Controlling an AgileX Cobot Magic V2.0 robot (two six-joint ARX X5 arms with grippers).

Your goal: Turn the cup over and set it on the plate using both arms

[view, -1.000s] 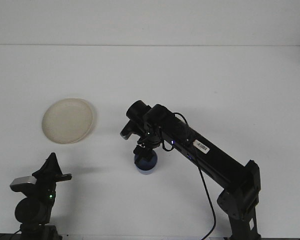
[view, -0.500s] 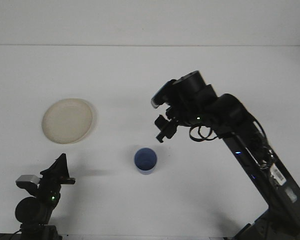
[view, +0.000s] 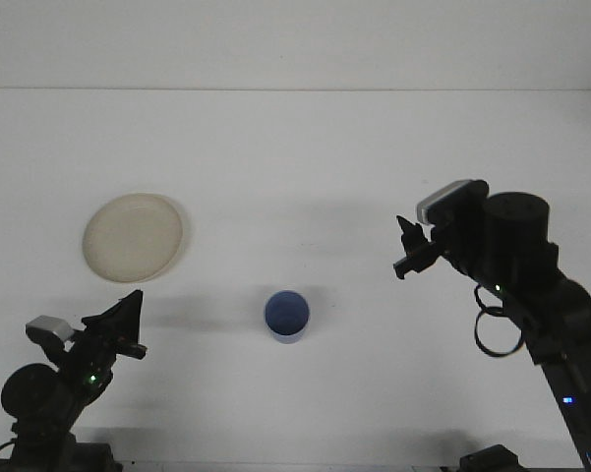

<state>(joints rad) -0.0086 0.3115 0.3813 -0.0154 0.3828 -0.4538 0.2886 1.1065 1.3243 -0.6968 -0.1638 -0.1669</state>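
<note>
Cup (view: pixel 287 316) stands upright on the white desk (view: pixel 295 167), mouth open to the camera, a small blue beaker with a pale rim. Taking the cup as the landmark: the plate (view: pixel 134 237) lies up and to its left, well apart; the left gripper (view: pixel 124 323) hangs to its left and slightly lower, near the desk's front edge; the right gripper (view: pixel 411 254) is up and to its right, held clear above the desk. Nothing touches the cup.

Neither pair of fingers can be read from this view; the dark tips merge against the arms, so I cannot tell whether they are apart or together.

By its look the cup is probably light, thin-walled plastic: stiff enough to pinch but apt to slide or tip if nudged off centre, and smooth enough to slip under a weak hold. With the flip apparently done, the sensible hold is across the rim, one finger inside the mouth and one outside the wall, or around the body from the side, squeezing gently.
</note>
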